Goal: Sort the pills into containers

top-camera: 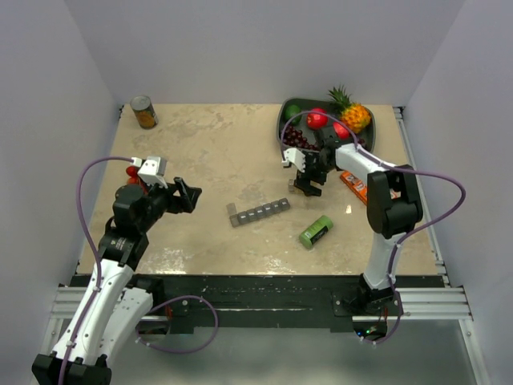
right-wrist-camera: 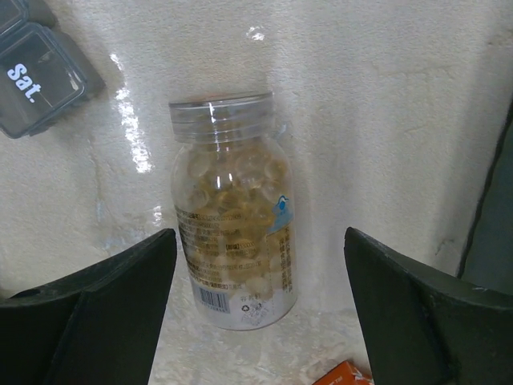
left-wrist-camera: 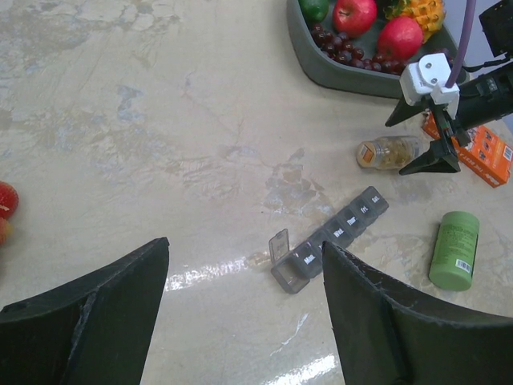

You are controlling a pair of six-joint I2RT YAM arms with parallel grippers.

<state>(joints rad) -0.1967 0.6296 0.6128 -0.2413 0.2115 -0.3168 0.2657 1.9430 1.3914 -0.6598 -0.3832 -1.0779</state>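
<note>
Organizer [left-wrist-camera: 330,239] lids "Mon.", "Sat.", bottle [right-wrist-camera: 232,112] w/ pills [right-wrist-camera: 234,192], lbl illegible

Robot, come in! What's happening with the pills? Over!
Left gripper open, empty. Right gripper open over lying pill bottle, pills inside. Organizer end lid open. Nothing in the way.

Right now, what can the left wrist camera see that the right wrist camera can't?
Only the left wrist view shows the fruit in the tray, the green bottle, and the whole grey pill organizer with its end lid flipped open. Only the right wrist view is close enough to show the separate yellowish pills inside the clear bottle and the barcode on its label. Both show that bottle lying on the table, the organizer's "Sat." compartment, and some of the orange box.
</note>
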